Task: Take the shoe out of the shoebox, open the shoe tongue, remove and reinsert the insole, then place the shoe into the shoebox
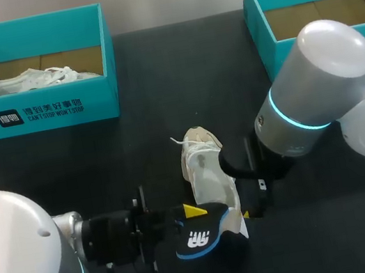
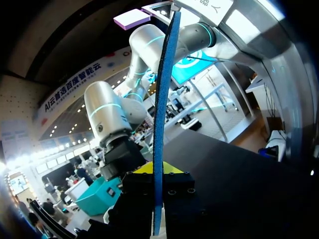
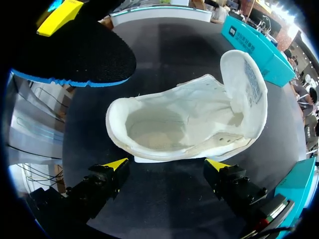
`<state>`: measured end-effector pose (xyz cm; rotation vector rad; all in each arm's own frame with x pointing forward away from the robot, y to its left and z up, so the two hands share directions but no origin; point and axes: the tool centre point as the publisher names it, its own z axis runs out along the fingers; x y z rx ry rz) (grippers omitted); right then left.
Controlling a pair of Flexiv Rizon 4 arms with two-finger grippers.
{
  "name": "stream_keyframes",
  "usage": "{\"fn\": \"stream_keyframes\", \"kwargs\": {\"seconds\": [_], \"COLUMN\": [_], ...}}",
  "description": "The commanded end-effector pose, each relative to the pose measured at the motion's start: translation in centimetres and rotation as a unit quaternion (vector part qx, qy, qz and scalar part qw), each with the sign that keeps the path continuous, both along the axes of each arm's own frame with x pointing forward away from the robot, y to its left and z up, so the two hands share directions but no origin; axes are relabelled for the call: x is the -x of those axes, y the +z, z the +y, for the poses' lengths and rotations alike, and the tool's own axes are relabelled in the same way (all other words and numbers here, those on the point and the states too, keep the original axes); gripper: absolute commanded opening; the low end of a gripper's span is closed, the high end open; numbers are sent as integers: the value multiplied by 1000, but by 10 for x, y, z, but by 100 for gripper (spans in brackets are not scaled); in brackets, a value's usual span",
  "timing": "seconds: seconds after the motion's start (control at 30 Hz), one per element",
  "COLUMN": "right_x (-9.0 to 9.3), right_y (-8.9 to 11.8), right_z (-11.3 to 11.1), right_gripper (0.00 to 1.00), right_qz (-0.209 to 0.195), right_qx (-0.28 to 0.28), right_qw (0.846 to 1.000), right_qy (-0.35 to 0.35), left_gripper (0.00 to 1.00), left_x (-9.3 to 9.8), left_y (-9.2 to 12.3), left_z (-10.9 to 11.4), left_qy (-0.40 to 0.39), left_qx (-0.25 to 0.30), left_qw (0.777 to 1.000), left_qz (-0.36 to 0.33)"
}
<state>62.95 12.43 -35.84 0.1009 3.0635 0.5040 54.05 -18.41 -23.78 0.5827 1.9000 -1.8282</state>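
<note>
now left jaws pinch the insole [image 1: 199, 236], right jaws gape beside shoe [image 3: 184, 119].

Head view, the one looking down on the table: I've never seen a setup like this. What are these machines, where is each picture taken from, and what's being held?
These are two robot arms at a black table. One picture looks down from above. The two round ones come from a camera on each arm's wrist. A white shoe lies on the table, its tongue folded open. The left gripper is shut on a black, blue-edged insole. The right gripper is open beside the shoe. Farther back stand two teal boxes: the left shoebox, holding a second white shoe, and the right shoebox.
</note>
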Motion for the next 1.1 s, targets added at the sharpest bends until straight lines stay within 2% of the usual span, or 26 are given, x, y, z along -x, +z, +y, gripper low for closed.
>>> {"fn": "stream_keyframes", "kwargs": {"seconds": [0.03,0.63,1.1], "right_x": [4,6,6], "right_y": [-1,-1,-1], "right_z": [-1,-1,-1], "right_gripper": [100,100,100], "right_qz": [-6,-10,-10], "right_qx": [-2,6,6], "right_qw": [1000,1000,1000], "right_qy": [2,6,6], "left_gripper": [0,0,0], "left_x": [-1,0,-12], "left_y": [-3,-3,-9], "left_z": [-4,-28,-44], "left_qy": [-1,-17,-4], "left_qx": [-1,2,-3], "left_qw": [1000,1000,1000], "left_qz": [2,11,17]}}
